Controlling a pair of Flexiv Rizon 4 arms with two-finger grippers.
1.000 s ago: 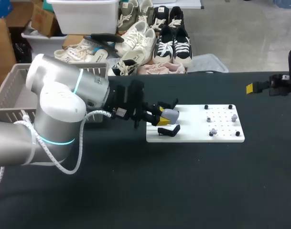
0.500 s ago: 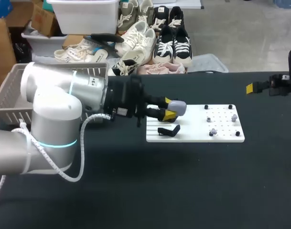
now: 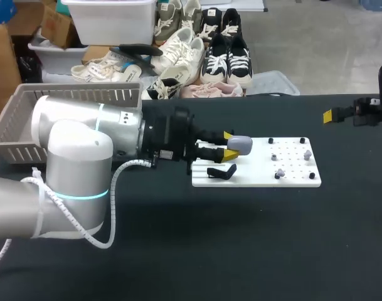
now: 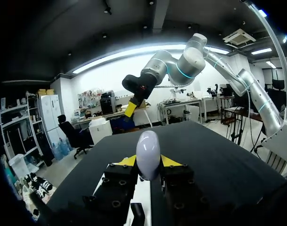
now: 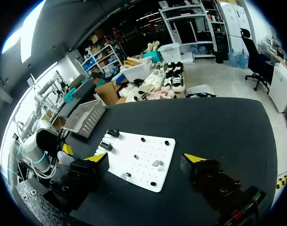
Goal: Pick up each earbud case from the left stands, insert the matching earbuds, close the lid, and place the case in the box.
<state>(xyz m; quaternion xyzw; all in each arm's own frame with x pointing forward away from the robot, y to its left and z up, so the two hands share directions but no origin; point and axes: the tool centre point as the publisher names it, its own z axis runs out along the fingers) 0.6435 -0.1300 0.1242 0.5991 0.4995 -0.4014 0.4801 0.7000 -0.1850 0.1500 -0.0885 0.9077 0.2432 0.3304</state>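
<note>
The left end effector (image 3: 231, 149) pinches a pale grey earbud case (image 3: 240, 144) between its yellow tips, over the left part of a white pegboard (image 3: 259, 178) at the middle of the head view. In the left wrist view the case stands upright between the fingers. A black stand (image 3: 221, 171) sits on the board just below the case, and small grey earbuds (image 3: 280, 172) lie toward the board's right side. The right end effector (image 5: 146, 159) is spread wide and empty, at the head view's right edge, well apart from the board. A grey basket (image 3: 21, 122) stands at the upper left of the dark desk (image 3: 241, 251).
</note>
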